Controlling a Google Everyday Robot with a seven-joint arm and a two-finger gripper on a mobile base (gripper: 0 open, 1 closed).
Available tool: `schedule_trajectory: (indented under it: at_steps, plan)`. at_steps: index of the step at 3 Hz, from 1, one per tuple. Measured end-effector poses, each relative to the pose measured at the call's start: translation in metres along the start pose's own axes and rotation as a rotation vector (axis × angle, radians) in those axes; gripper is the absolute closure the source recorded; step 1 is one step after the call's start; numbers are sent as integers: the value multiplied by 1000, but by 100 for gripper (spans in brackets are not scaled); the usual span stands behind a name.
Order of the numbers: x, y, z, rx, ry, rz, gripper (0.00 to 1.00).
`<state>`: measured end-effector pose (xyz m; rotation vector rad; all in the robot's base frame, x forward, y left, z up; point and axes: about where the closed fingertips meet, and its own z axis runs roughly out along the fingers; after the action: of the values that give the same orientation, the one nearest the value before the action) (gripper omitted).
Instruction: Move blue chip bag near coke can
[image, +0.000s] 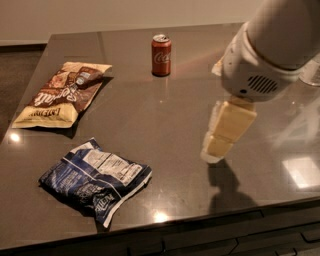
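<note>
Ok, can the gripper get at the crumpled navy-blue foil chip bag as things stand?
Probably yes. The gripper hangs above the dark glossy table, beside the crumpled navy-blue foil chip bag, with only bare tabletop between them and nothing lying on the bag.

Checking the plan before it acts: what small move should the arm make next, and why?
Probably swing the gripper left and toward the front edge, over the blue chip bag. It hangs above bare table right of centre, while the bag lies far from the coke can.

red coke can (161, 55), navy blue chip bag (95, 180), cream gripper (214, 150) right
</note>
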<state>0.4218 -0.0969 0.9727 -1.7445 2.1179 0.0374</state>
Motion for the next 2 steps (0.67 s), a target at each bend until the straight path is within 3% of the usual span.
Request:
schedule_trajectory:
  at_steps: [1, 2]
  plan:
    - [-56, 48, 48, -6, -43, -7, 0]
    - [-56, 48, 48, -5, -43, -7, 0]
